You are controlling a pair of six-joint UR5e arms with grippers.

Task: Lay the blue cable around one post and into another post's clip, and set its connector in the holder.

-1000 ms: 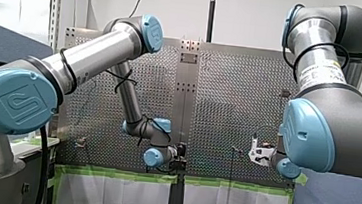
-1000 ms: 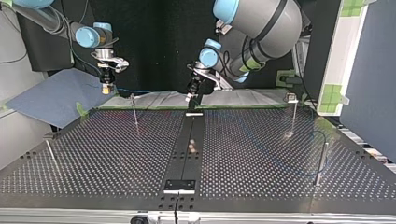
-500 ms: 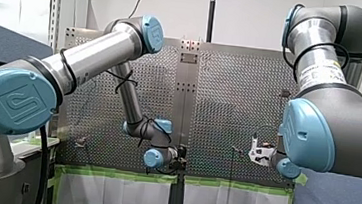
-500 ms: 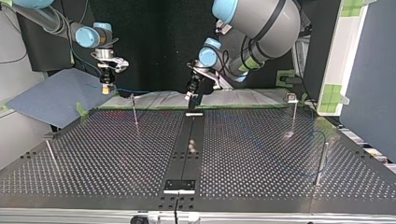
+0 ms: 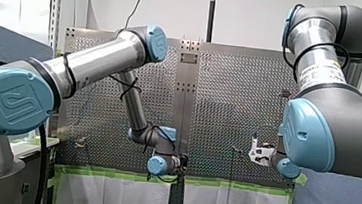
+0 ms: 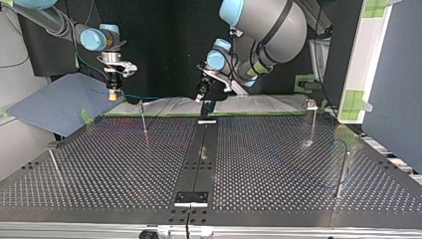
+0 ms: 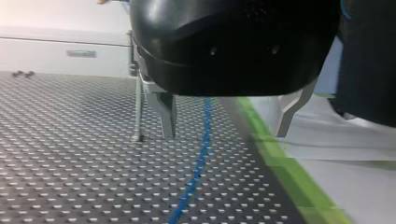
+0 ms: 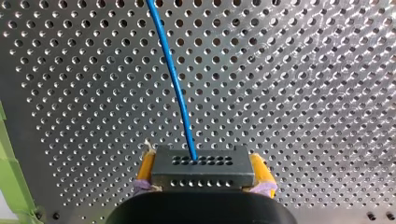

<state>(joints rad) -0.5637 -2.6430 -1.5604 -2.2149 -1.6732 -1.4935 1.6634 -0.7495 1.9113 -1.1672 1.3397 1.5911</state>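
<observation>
Perforated metal table (image 8: 299, 93) fills the ground behind our work. Our right gripper (image 8: 201, 164) is clenched on the dark connector (image 8: 201, 173). Its yellow pads (image 8: 146, 170) press the block from both sides, and the blue cable (image 8: 173, 84) leaves the connector's face and runs ahead over the holes. In the top view this gripper hangs at the upper left of the frame, near the table's far edge. Our left gripper (image 7: 225, 135) is released. Its metal fingers (image 7: 166, 109) stand well apart with nothing between them, and the cable lies on the table under the gap. A slim post (image 7: 137, 107) stands upright just beside one finger, and a green tape strip (image 7: 280, 168) runs past the other. In the top view this gripper hovers at the upper middle of the frame, over the far end of the dark centre strip (image 6: 199, 159). The cable is faint there, so we cannot tell whether it touches any post.
</observation>
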